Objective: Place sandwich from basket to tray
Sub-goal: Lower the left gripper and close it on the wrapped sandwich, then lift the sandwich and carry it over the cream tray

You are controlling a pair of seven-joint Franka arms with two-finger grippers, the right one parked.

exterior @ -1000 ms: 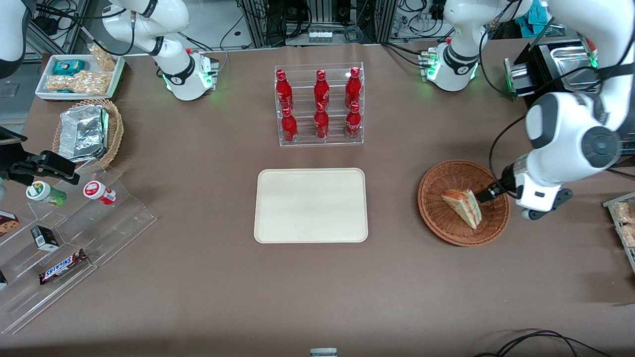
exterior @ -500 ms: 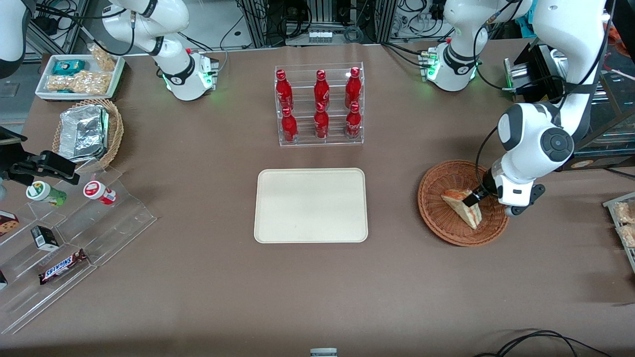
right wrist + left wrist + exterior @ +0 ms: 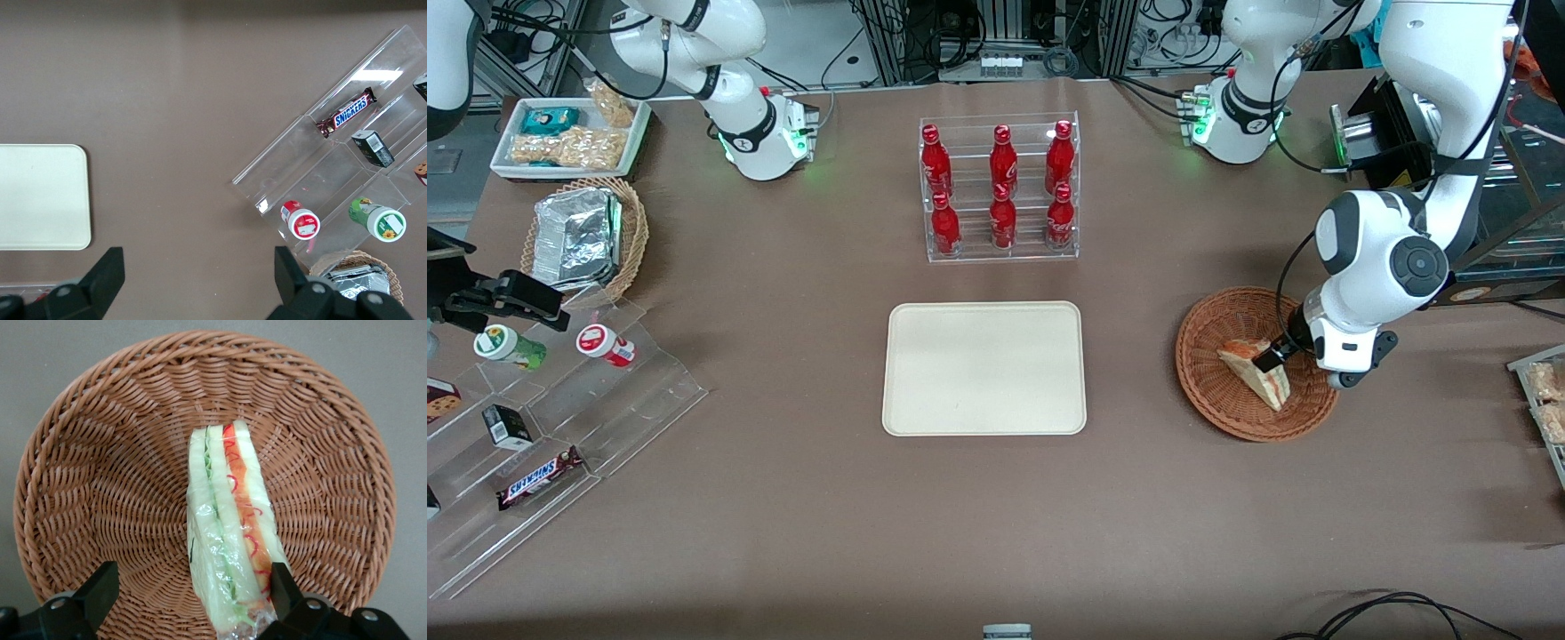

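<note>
— Where's the sandwich (image 3: 1259, 371) right now?

— Lying in the basket (image 3: 1209, 391), which sits at about three o'clock from the tray (image 3: 983, 368) on the table (image 3: 996, 516). The wedge stands on edge, its filling layers facing up.

— And the end effector (image 3: 193, 593)?

— Above the basket, fingers (image 3: 100, 590) apart, one on each side of the wedge's wide end. Neither finger touches the wrap; both stand clear.

— So which step is this?

— The approach, I'd say, not yet the grasp. Next it needs to line up, go down around the soft bread, close gently, lift clear of the wicker rim, then carry toward nine o'clock and lower onto the tray.
</note>
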